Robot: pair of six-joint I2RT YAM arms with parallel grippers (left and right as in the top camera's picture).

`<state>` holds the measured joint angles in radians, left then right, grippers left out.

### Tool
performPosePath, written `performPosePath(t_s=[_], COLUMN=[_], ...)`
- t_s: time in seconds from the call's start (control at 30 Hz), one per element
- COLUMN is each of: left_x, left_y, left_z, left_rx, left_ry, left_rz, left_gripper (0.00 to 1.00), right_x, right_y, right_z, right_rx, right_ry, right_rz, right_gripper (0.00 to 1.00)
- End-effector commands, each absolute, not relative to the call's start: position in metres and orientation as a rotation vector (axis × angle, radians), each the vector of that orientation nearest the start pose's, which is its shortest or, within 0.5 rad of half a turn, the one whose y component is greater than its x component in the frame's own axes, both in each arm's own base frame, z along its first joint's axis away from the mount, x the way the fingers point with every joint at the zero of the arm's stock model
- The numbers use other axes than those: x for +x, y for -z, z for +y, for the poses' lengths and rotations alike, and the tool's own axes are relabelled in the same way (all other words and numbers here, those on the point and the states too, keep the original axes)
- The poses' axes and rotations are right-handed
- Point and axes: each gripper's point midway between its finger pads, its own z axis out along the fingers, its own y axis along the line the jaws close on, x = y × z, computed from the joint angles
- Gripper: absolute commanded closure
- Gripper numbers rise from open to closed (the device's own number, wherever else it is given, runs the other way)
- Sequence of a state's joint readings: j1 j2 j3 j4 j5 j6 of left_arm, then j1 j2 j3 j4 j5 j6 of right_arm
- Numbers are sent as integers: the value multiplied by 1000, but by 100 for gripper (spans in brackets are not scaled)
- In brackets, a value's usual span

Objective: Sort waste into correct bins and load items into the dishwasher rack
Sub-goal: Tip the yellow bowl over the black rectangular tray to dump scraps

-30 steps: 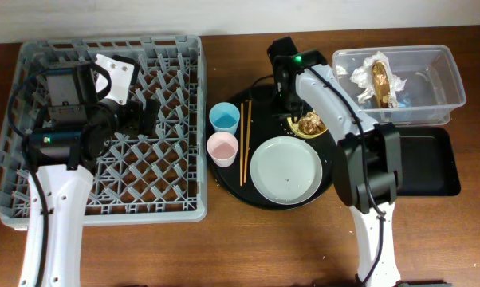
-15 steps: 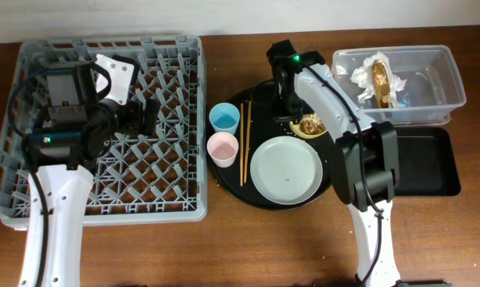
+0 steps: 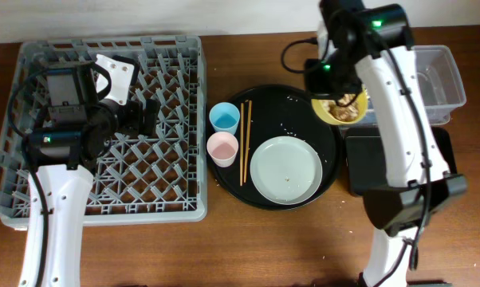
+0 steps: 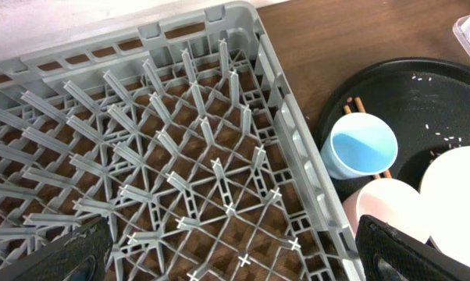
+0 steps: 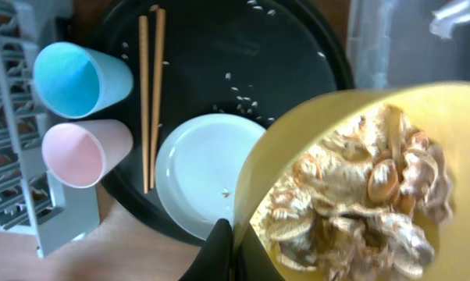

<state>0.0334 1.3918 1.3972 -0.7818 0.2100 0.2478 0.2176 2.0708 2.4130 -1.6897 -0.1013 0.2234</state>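
My right gripper (image 3: 325,89) (image 5: 233,243) is shut on the rim of the small yellow bowl (image 3: 341,110) (image 5: 352,179), which holds light-brown food scraps. The bowl hangs in the air over the round tray's right edge, beside the clear tub (image 3: 454,80) and above the shallow black tray (image 3: 360,163). The plate (image 3: 286,169) (image 5: 196,172), blue cup (image 3: 224,118) (image 4: 362,147), pink cup (image 3: 222,147) (image 4: 387,215) and chopsticks (image 3: 244,143) (image 5: 149,94) lie on the round tray. My left gripper (image 3: 148,115) (image 4: 235,261) is open and empty over the grey rack (image 3: 33,183) (image 4: 290,133).
The large round black tray (image 3: 272,100) (image 5: 219,47) has white crumbs (image 3: 288,123) (image 5: 243,97) scattered on it. My right arm covers most of the clear tub in the overhead view, hiding the wrapper. Brown table shows in front of the trays.
My right gripper has lifted the yellow bowl off the round tray and carried it right, toward the clear tub. The right arm has swung over to the right. The left arm has not moved.
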Motion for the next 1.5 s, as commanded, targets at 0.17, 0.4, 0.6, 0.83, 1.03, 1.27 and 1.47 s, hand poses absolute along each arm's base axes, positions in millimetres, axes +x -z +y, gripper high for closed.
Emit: performPosePath(t_s=[0.17, 0.4, 0.6, 0.83, 1.03, 1.27, 1.47], left_x=[394, 394, 394, 393, 392, 391, 391], left_y=[-272, -272, -271, -270, -269, -269, -268], left_z=[-23, -23, -23, -23, -23, -23, -23], left_rx=[365, 365, 365, 365, 364, 365, 365], left_ry=[107, 107, 108, 110, 111, 112, 112], left_rz=[2280, 2282, 2283, 2290, 2294, 2299, 2300], left_gripper=[1, 1, 1, 1, 1, 1, 1], right_x=[335, 347, 353, 349, 352, 353, 354], right_y=[-206, -157, -158, -183, -219, -236, -237], right_z=[38, 20, -11, -48, -61, -61, -61], right_rx=[79, 38, 146, 333, 391, 388, 443], right_ry=[-369, -824, -1175, -1429, -1578, -1649, -1693], right_rz=[3058, 2893, 2570, 2209, 1958, 1855, 1848], right_gripper=[96, 96, 96, 96, 96, 96, 96])
